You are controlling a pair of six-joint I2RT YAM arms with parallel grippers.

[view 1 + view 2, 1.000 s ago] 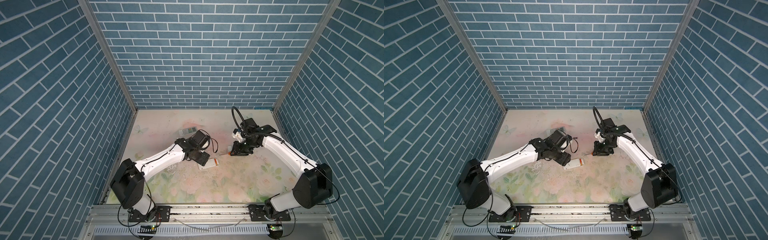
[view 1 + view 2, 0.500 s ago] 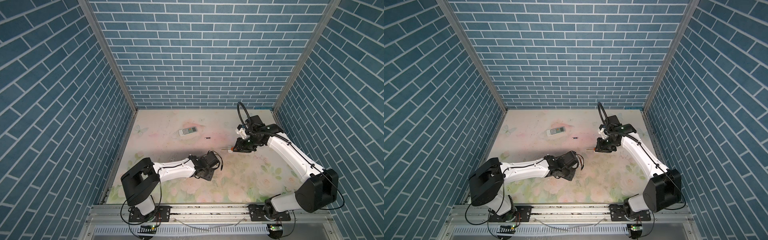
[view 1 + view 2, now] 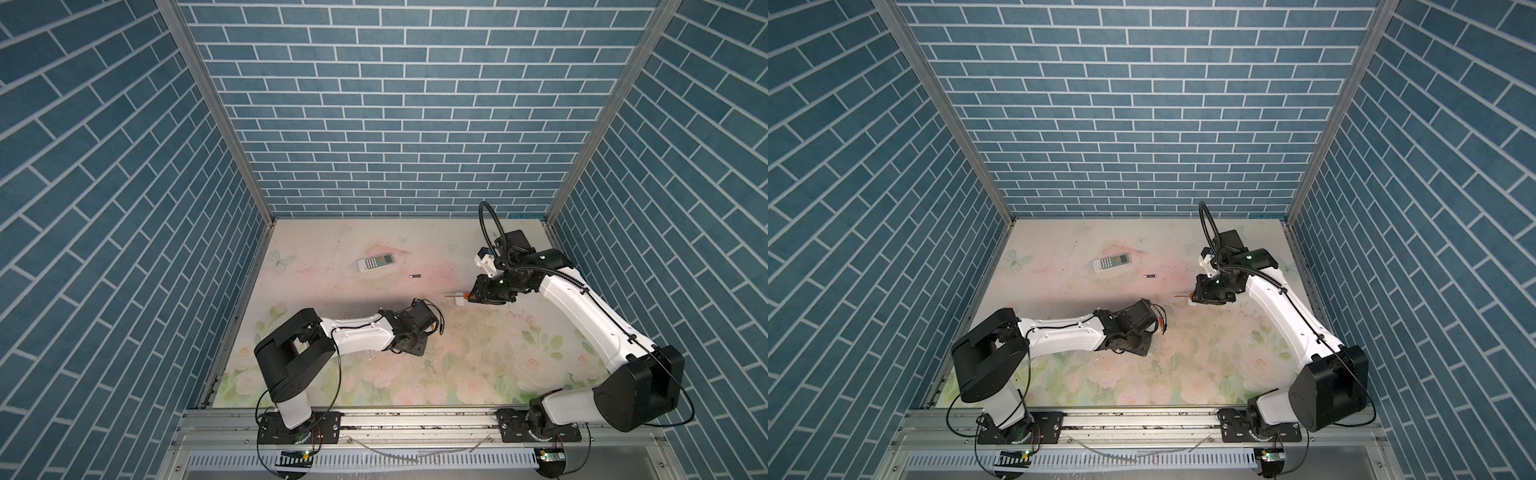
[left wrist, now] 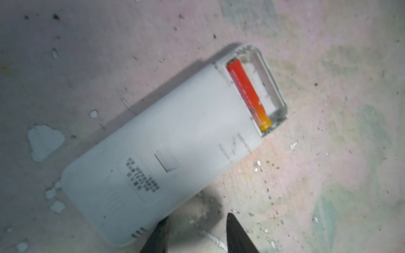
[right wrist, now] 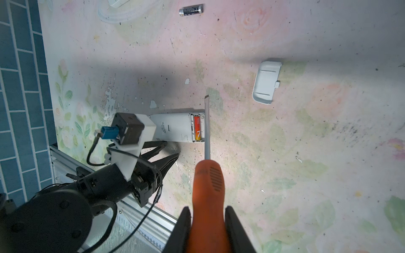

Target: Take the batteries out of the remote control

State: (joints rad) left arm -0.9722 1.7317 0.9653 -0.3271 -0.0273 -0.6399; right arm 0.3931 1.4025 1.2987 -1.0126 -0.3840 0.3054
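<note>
Left arm (image 3: 357, 332) stretched low, right arm (image 3: 582, 307) bent
Left gripper (image 4: 196, 219) is parted, empty, beside the remote (image 4: 166, 153) hidden in top views; screwdriver (image 5: 208, 186) is clamped by right gripper (image 5: 207, 209).

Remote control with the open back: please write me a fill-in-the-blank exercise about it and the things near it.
The remote control lies with its buttons facing ____.
Its open compartment holds ____ orange battery.
The right fingers grip the screwdriver by its orange ____.
The loose battery on the table is ____ in colour.
Missing words: down; one; handle; black.
</note>
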